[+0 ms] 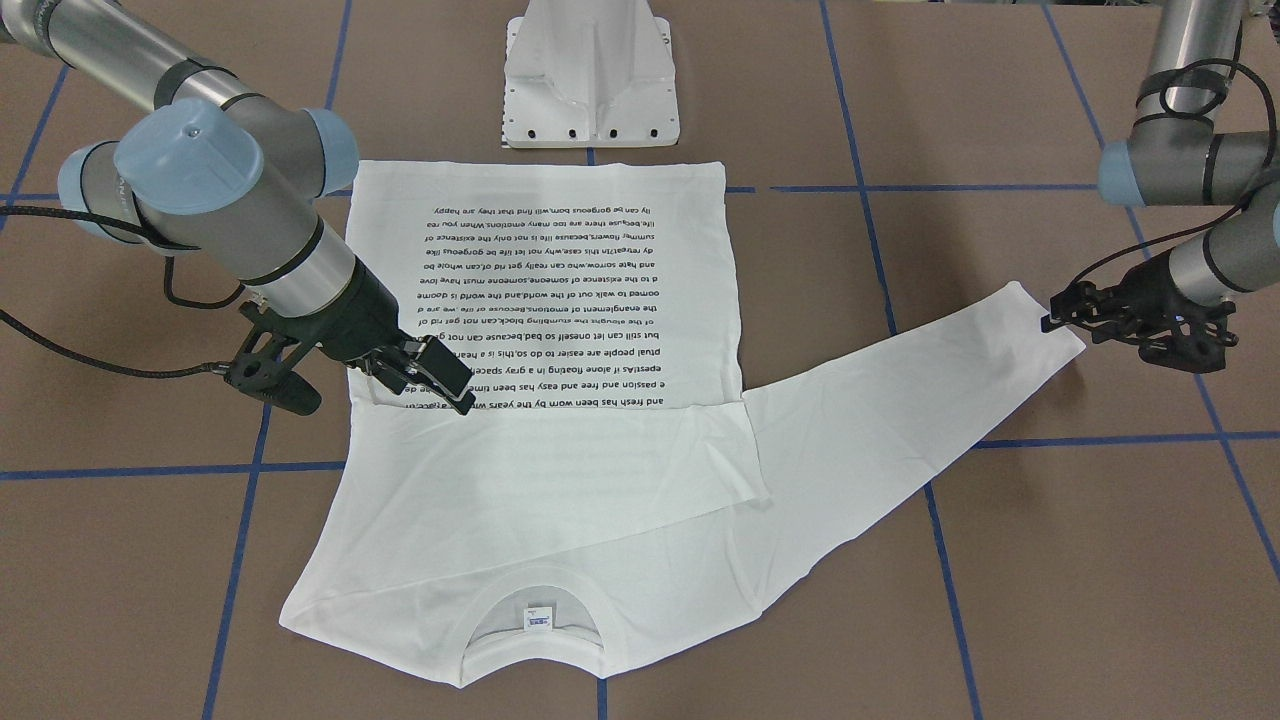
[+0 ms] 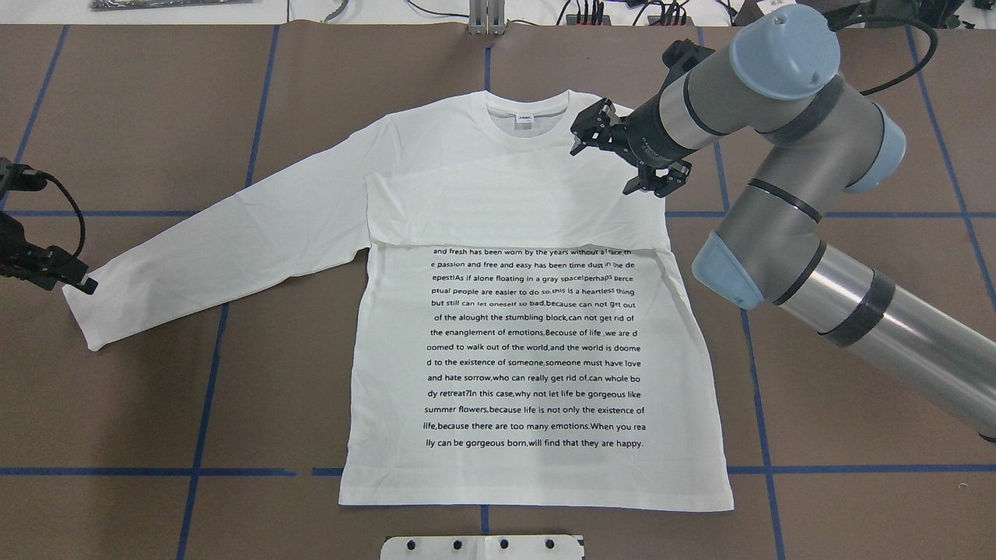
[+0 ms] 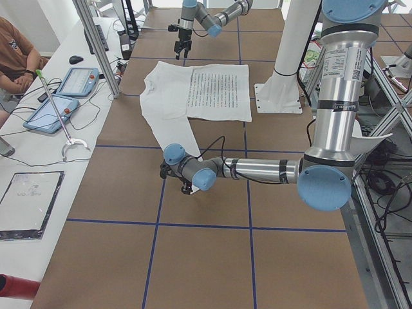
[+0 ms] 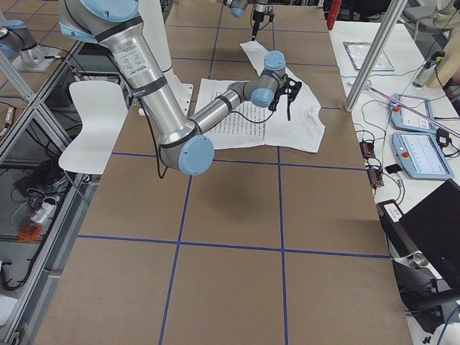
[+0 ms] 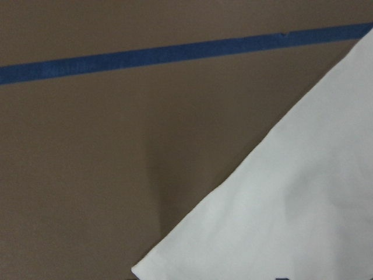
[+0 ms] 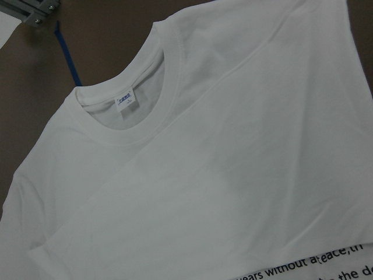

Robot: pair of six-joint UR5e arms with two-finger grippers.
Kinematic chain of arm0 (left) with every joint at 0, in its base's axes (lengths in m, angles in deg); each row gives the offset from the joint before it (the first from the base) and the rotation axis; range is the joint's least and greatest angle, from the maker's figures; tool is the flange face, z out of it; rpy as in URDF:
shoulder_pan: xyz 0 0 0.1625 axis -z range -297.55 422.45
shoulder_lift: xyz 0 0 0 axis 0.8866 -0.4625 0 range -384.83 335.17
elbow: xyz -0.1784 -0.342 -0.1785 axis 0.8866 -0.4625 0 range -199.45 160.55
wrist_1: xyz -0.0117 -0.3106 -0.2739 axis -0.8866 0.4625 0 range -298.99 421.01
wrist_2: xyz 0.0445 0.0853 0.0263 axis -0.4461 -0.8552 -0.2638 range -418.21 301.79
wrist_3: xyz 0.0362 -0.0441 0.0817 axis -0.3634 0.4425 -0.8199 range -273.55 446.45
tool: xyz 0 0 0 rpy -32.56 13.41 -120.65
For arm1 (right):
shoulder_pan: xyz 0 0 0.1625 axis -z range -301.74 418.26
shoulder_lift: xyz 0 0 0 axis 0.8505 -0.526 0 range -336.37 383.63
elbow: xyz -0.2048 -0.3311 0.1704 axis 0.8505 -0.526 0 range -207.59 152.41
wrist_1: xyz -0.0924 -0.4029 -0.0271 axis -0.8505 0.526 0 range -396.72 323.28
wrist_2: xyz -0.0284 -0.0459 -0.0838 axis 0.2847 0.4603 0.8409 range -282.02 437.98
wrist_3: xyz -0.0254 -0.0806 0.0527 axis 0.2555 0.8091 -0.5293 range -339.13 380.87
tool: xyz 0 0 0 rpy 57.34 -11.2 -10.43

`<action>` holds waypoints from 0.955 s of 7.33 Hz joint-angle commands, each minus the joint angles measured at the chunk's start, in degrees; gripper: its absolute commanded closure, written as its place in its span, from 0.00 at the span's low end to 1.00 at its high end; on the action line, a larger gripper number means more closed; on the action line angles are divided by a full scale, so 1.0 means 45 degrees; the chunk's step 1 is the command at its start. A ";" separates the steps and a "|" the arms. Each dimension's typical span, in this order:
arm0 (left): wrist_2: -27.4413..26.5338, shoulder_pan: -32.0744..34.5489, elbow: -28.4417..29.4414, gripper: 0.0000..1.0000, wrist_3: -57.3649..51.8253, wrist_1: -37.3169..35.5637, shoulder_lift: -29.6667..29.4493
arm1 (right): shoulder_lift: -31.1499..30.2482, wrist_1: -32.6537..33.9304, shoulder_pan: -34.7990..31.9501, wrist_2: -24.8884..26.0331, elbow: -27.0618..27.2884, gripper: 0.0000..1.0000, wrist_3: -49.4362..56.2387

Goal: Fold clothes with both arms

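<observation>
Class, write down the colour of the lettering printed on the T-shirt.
Black lettering on the white T-shirt; clearest in the overhead exterior view.

Silver-grey tubular right arm [image 2: 926,350], matching left arm [image 1: 1180,165], light-blue joint caps [image 2: 782,39], black cables [image 1: 130,377], black two-finger right hand [image 2: 601,166], white pedestal base [image 1: 590,70]

This is shown to be a robotics laboratory. A left arm [image 3: 335,96] and a right arm [image 4: 147,79] are mounted on a white pedestal [image 1: 590,70] at a large table [image 3: 206,270], which is covered in brown paper and marked into squares with blue tape [image 3: 206,226]. Aluminium frame posts [image 3: 98,45] are fixed along its far edge. On the white bench [image 3: 38,138] beyond, teach pendants [image 3: 77,81], a laptop [image 4: 431,230] and cables are laid out, and a person [image 3: 16,51] is seated there.
</observation>
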 commanded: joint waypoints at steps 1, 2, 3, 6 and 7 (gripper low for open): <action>-0.0002 -0.0052 0.0147 0.21 0.0006 0.0005 -0.0001 | -0.0091 0.0000 0.0003 -0.0018 0.0070 0.00 -0.0005; -0.0176 -0.0052 0.0167 0.22 0.0006 -0.0014 -0.0001 | -0.0092 0.0000 0.0003 -0.0018 0.0051 0.00 0.0014; -0.0332 -0.0052 0.0283 0.24 0.0025 0.0005 -0.0001 | -0.0130 0.0000 0.0003 0.0001 0.0071 0.00 -0.0005; -0.0334 -0.0052 0.0478 0.26 0.0025 0.0025 -0.0079 | -0.0150 -0.0019 0.0003 0.0002 0.0071 0.00 -0.0005; -0.0334 -0.0052 0.0499 0.27 0.0045 0.0006 -0.0099 | -0.0150 -0.0019 0.0003 0.0002 0.0071 0.00 -0.0005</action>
